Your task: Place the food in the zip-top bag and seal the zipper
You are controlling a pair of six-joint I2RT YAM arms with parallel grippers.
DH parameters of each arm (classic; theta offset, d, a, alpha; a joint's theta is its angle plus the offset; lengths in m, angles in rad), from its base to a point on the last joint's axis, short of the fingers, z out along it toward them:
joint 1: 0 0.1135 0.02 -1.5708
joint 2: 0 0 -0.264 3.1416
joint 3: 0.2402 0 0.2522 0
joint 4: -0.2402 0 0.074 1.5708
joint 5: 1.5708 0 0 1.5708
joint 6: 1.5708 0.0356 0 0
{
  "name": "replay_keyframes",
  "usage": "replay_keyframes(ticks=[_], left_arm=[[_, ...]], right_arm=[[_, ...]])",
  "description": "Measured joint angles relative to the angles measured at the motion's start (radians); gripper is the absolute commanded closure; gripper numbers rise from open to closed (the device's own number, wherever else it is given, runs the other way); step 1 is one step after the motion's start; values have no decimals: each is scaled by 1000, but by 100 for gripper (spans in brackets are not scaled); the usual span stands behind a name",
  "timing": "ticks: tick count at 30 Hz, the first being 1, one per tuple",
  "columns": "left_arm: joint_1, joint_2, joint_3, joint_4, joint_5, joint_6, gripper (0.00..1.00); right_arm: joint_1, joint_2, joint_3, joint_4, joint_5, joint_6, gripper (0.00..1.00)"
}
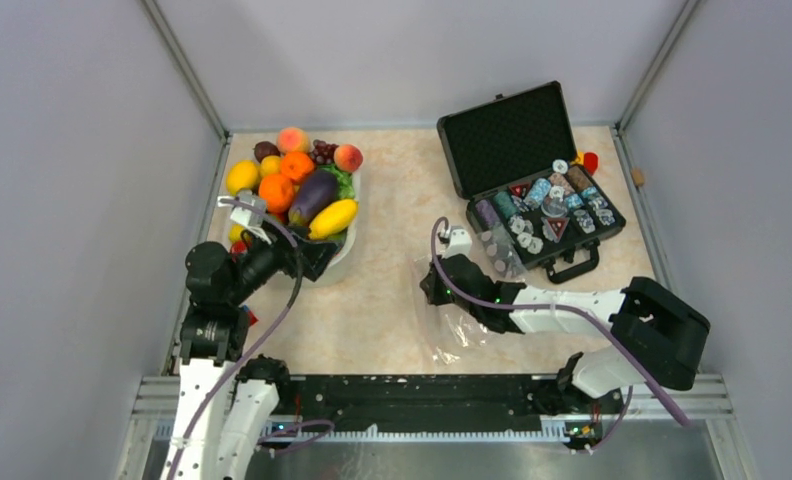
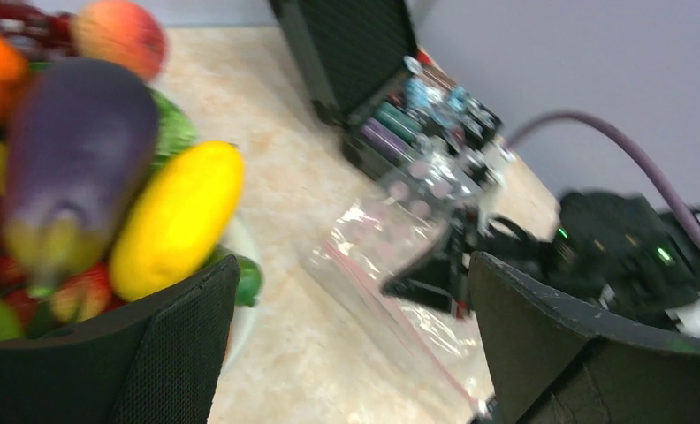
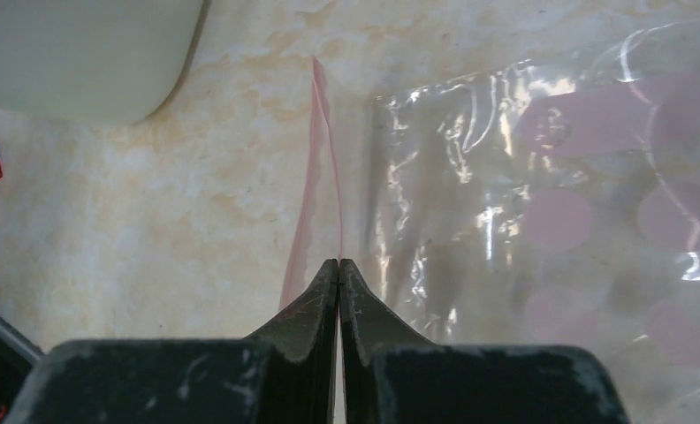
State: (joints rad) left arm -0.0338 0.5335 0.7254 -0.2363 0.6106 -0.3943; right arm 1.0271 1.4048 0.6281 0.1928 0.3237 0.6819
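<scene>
Food: piled in a white basin (image 1: pixel 344 258) at table left. Dark purple eggplant (image 1: pixel 312 197) on top, yellow mango-like fruit (image 1: pixel 333 218) touching it; green lettuce (image 1: pixel 344 182) underneath; peach (image 1: pixel 348 158) at the far rim.
Zip-top bag (image 1: pixel 450 318): clear, crinkled, lying on the table, apart from the basin.
Zipper (image 3: pixel 315 177): thin pale-pink strip, pinched partway along in the right gripper (image 3: pixel 338 263).

I can read no text, number or brand in any view. The chips (image 1: pixel 547 205) in the case (image 1: pixel 507 135) carry markings, but they are too small to make out. The bag (image 3: pixel 470 177) has pale pink round prints, and I cannot make out any lettering on them.
</scene>
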Motion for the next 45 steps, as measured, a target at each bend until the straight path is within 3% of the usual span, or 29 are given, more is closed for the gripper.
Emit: replay_keyframes(ticks=[4,7,13,23,30,36,42,45], left_arm=[[-96,12,-10,-14,64,26,4],[-261,23,-10,-64,23,68,7],[-583,110,-30,-138,-158,80,9],[-826,257,-183,-76,-472,-109,7],[-903,467,-177,42,-550,-220,6],[-912,529,-176,58,-602,-272,6],[-912,530,-202,92,-656,-311,24],[-913,551,-234,121,-657,-319,24]], right_arm=[[-63,-3,-26,18,-32,11,100],[-75,-3,-32,22,-39,23,100],[-75,-5,-44,42,-45,48,100],[-77,-31,-132,99,-61,95,100],[-77,-37,-190,183,-100,120,100],[-77,-37,-192,256,-172,107,100],[-77,-28,-192,288,-241,92,100],[-77,-6,-192,290,-267,83,100]])
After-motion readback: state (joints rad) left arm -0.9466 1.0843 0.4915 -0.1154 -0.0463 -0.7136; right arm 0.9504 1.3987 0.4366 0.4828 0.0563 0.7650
